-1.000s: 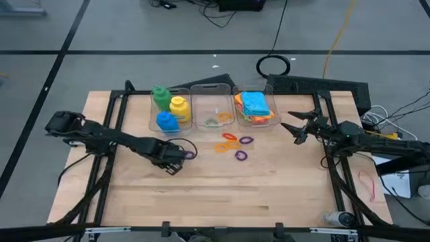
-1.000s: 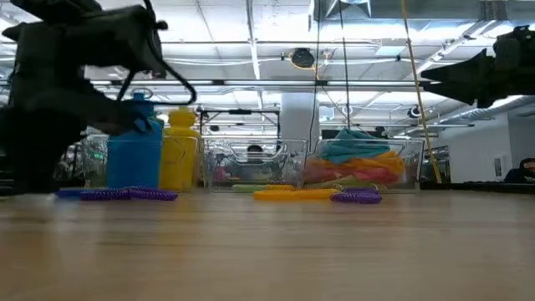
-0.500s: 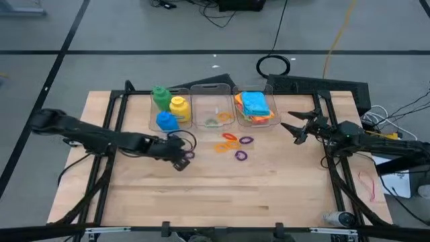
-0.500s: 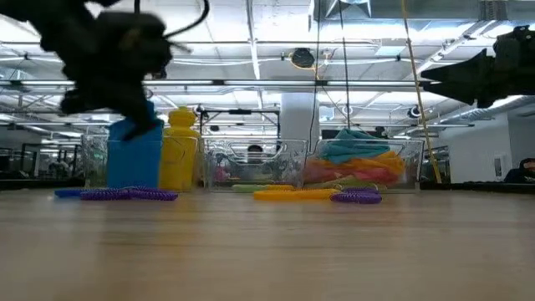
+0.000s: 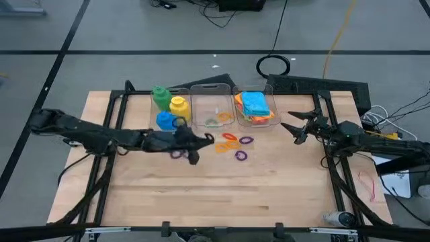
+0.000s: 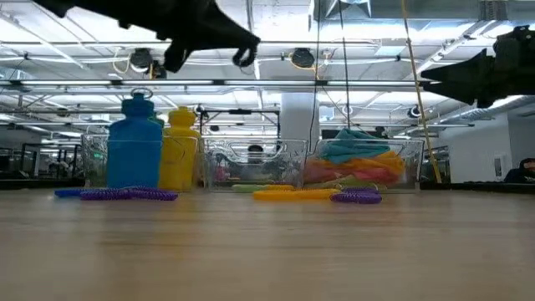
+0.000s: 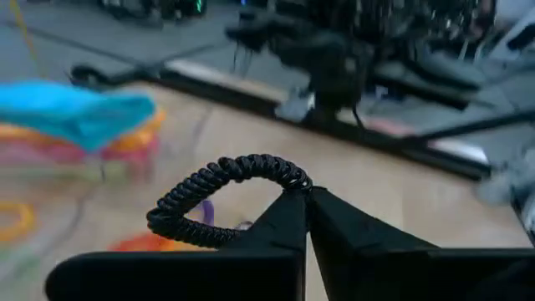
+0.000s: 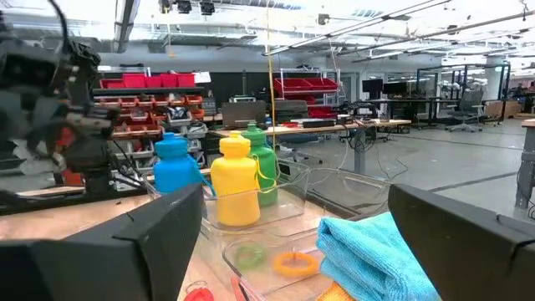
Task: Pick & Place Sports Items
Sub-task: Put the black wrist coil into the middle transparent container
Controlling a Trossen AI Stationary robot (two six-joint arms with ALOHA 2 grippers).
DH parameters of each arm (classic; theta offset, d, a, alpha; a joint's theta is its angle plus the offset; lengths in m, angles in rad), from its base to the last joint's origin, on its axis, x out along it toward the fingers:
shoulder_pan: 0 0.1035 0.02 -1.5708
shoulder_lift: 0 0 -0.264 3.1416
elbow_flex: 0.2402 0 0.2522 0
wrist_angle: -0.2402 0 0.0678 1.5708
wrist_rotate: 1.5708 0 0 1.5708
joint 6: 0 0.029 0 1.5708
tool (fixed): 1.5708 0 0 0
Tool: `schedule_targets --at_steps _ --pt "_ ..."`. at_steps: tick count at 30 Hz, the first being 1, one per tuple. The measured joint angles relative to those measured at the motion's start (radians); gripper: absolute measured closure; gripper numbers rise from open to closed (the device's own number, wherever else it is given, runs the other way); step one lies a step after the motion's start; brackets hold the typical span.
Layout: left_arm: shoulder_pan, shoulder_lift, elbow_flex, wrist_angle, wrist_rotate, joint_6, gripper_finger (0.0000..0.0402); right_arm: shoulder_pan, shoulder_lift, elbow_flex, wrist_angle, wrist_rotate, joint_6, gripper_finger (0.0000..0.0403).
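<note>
Pale wood tabletop point(image 5: 222, 195), black frame rails. Green bottle point(image 5: 160, 96), yellow bottle point(image 5: 178, 107) and blue bottle point(image 5: 165, 121) crowd one clear bin. Blue cloth point(image 5: 255, 102) tops orange and pink folds. Orange ring point(image 5: 229, 137), purple ring point(image 5: 240, 155) lie loose. Dark left pincer point(image 5: 207, 139) pinches a black coiled ring point(image 7: 226, 194).

Left arm: dark, jointed, stretched low and nearly level from the left edge toward mid-surface. Left gripper point(image 5: 199, 140): raised clear of the surface, fingers point(image 7: 334, 226) pressed together to a point. Right arm: dark, reached in from the right edge, held high. Right gripper point(image 5: 291, 130): fingers point(image 8: 468, 242) spread wide, nothing between them.
</note>
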Motion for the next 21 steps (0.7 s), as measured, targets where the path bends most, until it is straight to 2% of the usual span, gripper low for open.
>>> schedule_targets --at_steps 5,9,21 --pt "0.074 0.000 0.000 0.075 -0.003 0.027 0.0394 0.000 0.000 0.000 0.000 0.000 0.000 0.0112" --pt "0.142 0.022 0.001 0.109 -0.045 0.002 0.0400 0.000 0.000 0.000 0.000 0.000 0.000 0.0112" --pt "0.303 0.205 0.001 0.248 -0.056 -0.032 0.0399 0.000 0.000 0.000 0.000 0.000 0.000 0.0112"
